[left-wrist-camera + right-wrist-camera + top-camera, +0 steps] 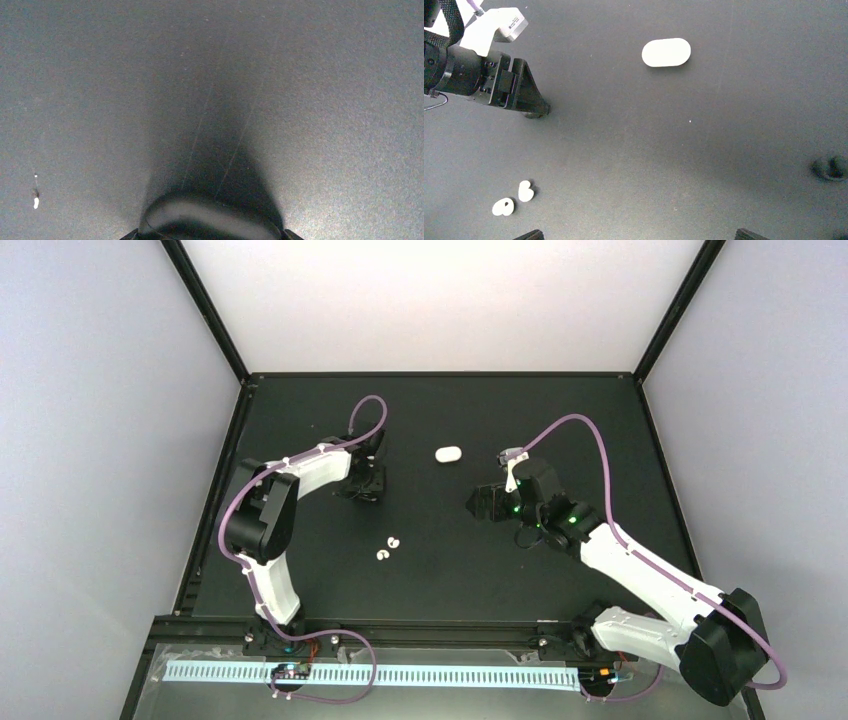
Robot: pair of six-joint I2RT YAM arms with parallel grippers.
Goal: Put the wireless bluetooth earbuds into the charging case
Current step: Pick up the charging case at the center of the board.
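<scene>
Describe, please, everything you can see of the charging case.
The case is a small, smooth white pill-shaped piece with rounded ends, plastic by its look. It looks closed; no seam, hinge or marking can be made out. It lies flat on the black table, long axis roughly left to right, toward the far side and near the middle of the table's width. Nothing but the table touches it.

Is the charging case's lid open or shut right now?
Shut: the charging case lies as one smooth white oval, with no raised lid or cavity visible.
</scene>
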